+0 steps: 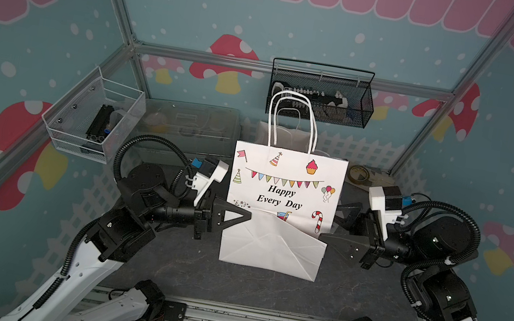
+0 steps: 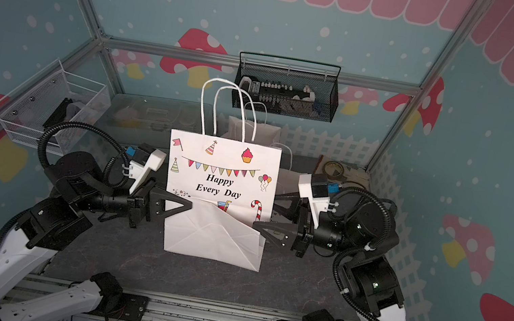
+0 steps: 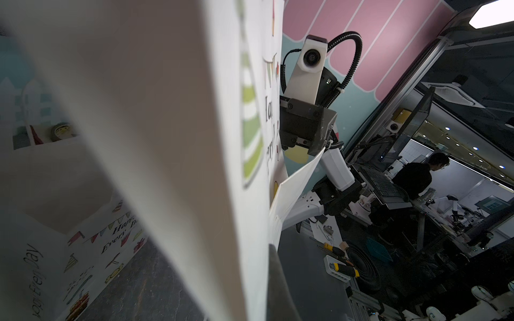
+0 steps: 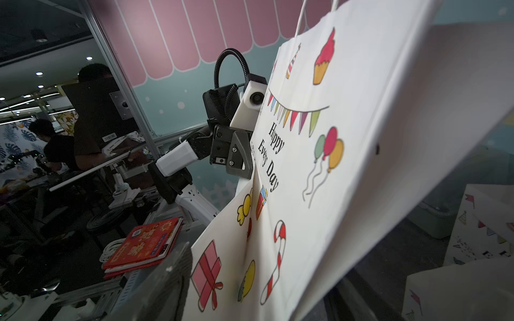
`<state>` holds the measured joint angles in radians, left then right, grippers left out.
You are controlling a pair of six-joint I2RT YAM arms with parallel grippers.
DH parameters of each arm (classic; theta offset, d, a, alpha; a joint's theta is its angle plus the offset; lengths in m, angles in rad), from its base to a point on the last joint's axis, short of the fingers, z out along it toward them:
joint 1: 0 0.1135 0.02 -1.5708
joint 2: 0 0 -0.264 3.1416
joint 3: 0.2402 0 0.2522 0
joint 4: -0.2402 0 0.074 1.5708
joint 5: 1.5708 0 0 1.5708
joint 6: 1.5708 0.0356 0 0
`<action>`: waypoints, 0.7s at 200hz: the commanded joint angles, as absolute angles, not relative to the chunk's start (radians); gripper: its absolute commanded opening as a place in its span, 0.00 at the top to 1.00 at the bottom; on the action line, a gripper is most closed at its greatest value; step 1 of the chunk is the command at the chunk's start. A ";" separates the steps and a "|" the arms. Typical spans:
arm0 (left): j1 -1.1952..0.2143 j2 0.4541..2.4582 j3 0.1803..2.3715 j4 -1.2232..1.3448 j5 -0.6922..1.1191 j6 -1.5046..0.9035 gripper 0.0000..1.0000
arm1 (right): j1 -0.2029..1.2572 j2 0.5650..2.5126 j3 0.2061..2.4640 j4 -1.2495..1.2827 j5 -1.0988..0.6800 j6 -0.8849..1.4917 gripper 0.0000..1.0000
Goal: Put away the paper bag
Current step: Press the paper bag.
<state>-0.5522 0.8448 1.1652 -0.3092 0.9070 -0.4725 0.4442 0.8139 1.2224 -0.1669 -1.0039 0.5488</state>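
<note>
A white paper bag printed "Happy Every Day" stands upright mid-table in both top views, its handles up. Its bottom panel is folded up against the front face. My left gripper is shut on the bag's left edge near the fold. In the left wrist view the bag fills the picture beside one dark finger. My right gripper stands open at the bag's right edge, one finger in front and one behind. In the right wrist view the bag lies next to a finger.
A black mesh basket hangs on the back wall and a white mesh basket on the left wall. A clear bin sits at the back left, more paper bags behind, a tape roll at the back right.
</note>
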 commanded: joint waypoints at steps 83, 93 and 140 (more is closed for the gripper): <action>-0.556 0.833 1.162 -0.292 0.837 -0.479 1.00 | 0.467 0.814 1.136 -0.015 -0.985 0.641 0.35; -0.556 0.834 1.162 -0.292 0.831 -0.479 1.00 | 0.476 0.809 1.132 -0.061 -0.957 0.607 0.40; -0.555 0.838 1.152 -0.288 0.826 -0.487 1.00 | 0.508 0.815 1.141 -0.136 -0.884 0.551 0.67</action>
<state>-0.5522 0.8398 1.1633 -0.3088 0.8494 -0.4755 0.4927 0.8146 1.1343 -0.0898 -0.9276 0.5892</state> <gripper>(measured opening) 0.050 0.370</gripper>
